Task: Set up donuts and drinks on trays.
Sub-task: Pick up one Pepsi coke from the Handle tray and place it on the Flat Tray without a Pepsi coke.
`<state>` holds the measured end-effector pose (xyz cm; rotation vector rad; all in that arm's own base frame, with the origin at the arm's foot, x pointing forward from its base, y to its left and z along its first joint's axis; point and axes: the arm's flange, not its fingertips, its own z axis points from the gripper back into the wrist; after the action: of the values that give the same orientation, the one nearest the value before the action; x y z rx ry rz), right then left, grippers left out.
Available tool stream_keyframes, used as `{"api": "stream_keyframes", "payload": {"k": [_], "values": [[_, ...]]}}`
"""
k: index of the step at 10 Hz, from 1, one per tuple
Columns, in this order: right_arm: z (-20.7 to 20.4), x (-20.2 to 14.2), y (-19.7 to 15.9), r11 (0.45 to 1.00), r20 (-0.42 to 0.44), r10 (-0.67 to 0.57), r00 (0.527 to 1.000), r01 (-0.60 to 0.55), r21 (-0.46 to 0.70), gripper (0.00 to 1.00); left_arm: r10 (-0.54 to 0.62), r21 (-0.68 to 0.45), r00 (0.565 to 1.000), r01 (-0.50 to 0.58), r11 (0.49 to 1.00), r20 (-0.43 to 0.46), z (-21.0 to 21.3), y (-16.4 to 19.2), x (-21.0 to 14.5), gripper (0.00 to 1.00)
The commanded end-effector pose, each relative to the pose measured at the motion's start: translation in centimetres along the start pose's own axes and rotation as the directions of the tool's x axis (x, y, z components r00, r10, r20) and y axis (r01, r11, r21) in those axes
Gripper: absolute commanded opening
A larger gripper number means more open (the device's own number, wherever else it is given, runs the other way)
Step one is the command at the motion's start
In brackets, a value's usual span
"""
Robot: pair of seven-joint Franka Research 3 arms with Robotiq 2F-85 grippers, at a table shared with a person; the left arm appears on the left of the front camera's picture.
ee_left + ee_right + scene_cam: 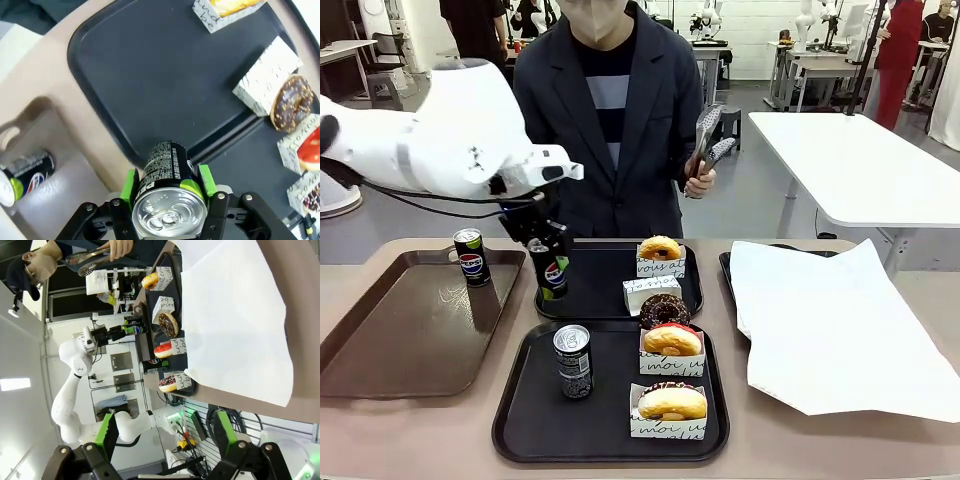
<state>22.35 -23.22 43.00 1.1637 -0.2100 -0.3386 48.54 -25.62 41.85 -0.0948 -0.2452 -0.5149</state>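
My left gripper [550,262] is shut on a black Pepsi can [553,275] at the left rim of the far black tray [605,262]. In the left wrist view the green pads [131,184] clamp the can [167,200] from both sides above the tray's corner [150,85]. That tray holds a golden donut [660,248] in a sleeve and an empty sleeve [652,293]. On the near black tray [535,425] stand a grey can [573,361] and sleeved donuts [672,341]. A chocolate donut [664,309] lies between the trays. My right gripper [167,440] is open and off the table.
A long brown tray [410,330] at the left carries another Pepsi can [470,257]. A large white paper sheet [840,320] covers the table's right side. Across the table, the person's hand holds tongs [708,150].
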Motion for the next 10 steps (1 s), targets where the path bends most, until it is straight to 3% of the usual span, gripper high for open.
{"api": "stream_keyframes", "payload": {"k": [1, 5, 6, 7, 9, 10], "values": [[-0.2, 0.1, 0.0, 0.999, 0.015, 0.017, 1.0, -0.018, 0.032, 1.0, -0.004, 0.054, 0.999, 0.002, 0.999, 0.035, -0.8, -1.2, 1.5, 0.59], [-0.2, 0.1, 0.0, 0.999, 0.015, 0.017, 1.0, -0.018, 0.032, 1.0, 0.011, 0.072, 1.0, -0.013, 0.997, 0.02, -4.1, 0.2, 2.1, 0.59], [-0.2, 0.1, 0.0, 0.999, 0.015, 0.017, 1.0, -0.018, 0.032, 1.0, -0.004, 0.063, 0.999, 0.002, 0.998, 0.04, -3.9, 0.2, 1.9, 0.89], [-0.2, 0.1, 0.0, 0.999, 0.015, 0.017, 1.0, -0.018, 0.032, 1.0, 0.002, 0.056, 0.999, -0.005, 0.998, 0.054, -3.1, 0.1, 1.8, 1.0], [-0.2, 0.1, 0.0, 0.999, 0.015, 0.017, 1.0, -0.018, 0.032, 1.0, 0.003, 0.05, 0.998, -0.006, 0.999, 0.068, -0.6, 0.3, 1.6, 1.0], [-0.2, 0.1, 0.0, 0.999, 0.015, 0.017, 1.0, -0.018, 0.032, 1.0, 0.01, 0.065, 0.997, -0.015, 0.998, 0.074, 1.2, 0.6, 0.8, 0.9]]}}
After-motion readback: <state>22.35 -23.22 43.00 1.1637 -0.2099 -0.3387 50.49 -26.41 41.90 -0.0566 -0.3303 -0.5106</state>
